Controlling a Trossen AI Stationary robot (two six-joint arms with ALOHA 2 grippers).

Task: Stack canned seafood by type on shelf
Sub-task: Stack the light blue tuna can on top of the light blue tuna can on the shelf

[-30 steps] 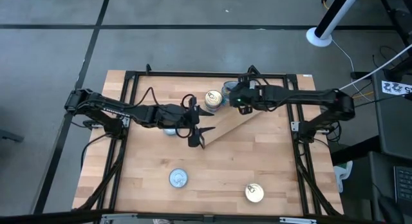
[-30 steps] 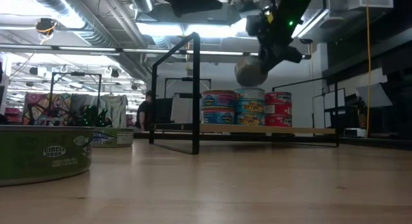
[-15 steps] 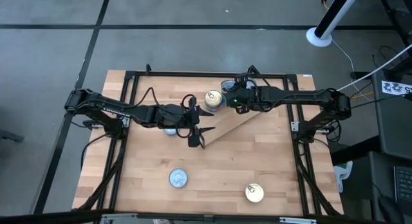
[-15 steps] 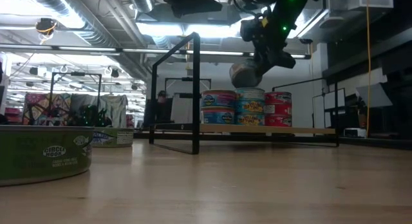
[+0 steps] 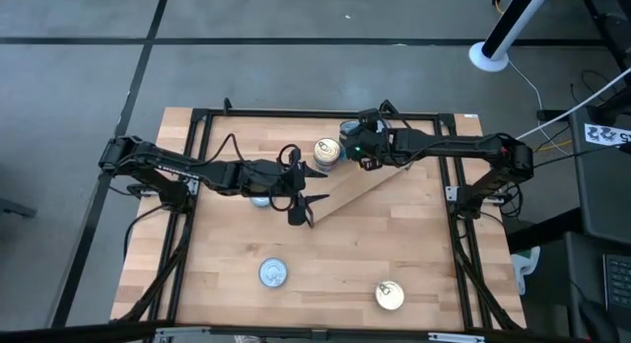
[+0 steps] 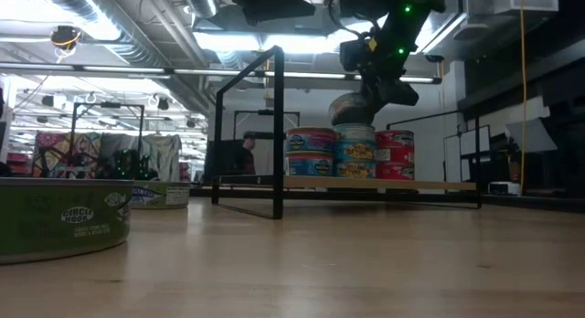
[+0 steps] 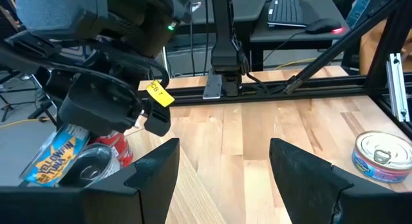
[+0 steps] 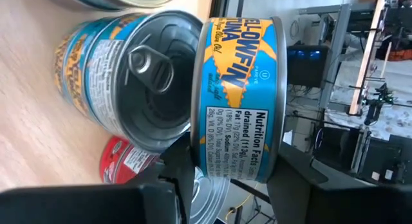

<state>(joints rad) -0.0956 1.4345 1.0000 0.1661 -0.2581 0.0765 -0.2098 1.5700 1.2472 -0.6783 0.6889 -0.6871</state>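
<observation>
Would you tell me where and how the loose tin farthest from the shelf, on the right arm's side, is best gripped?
Grip its low side wall, coming straight down from above: the tin lies flat, lid up, with bare table all around, so opposite sides are reachable.

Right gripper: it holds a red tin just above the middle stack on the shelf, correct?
Not red. The tin in the right gripper is blue and yellow, as the right wrist view shows. The rest holds: in the low view it hangs just above the middle stack on the shelf.
</observation>
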